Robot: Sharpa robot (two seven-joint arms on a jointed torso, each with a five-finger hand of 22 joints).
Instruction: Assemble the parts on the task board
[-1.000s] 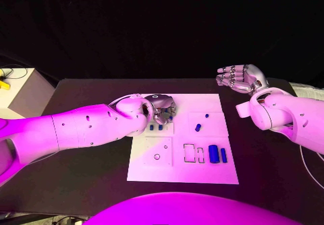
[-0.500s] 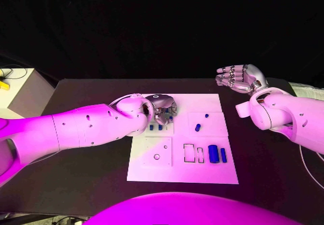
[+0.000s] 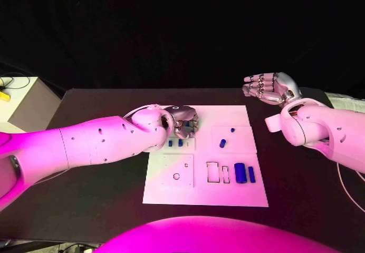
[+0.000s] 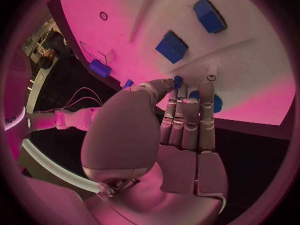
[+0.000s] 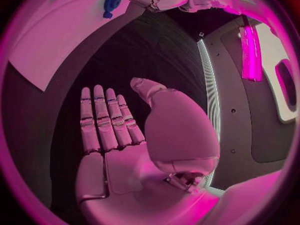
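The white task board [image 3: 205,192] lies mid-table. My left hand [image 3: 181,119] hovers over its far left corner, and in the left wrist view the thumb and a finger pinch a small blue part [image 4: 178,79]. Two small blue blocks [image 3: 175,142] stand just near of that hand, also seen as blue blocks [image 4: 170,46]. A blue peg [image 3: 223,143] and a tiny blue piece [image 3: 232,129] lie further right. A thick blue cylinder [image 3: 240,173] and a blue bar [image 3: 251,174] lie beside two bare slots [image 3: 219,173]. My right hand [image 3: 270,87] is raised off the board's far right corner, fingers apart, palm [image 5: 125,150] bare.
A beige box [image 3: 21,108] with a yellow item [image 3: 5,95] stands off the table's left edge. Two small round holes [image 3: 176,176] sit in the board's near left panel. The black table [image 3: 99,184] spreads round the board on all sides.
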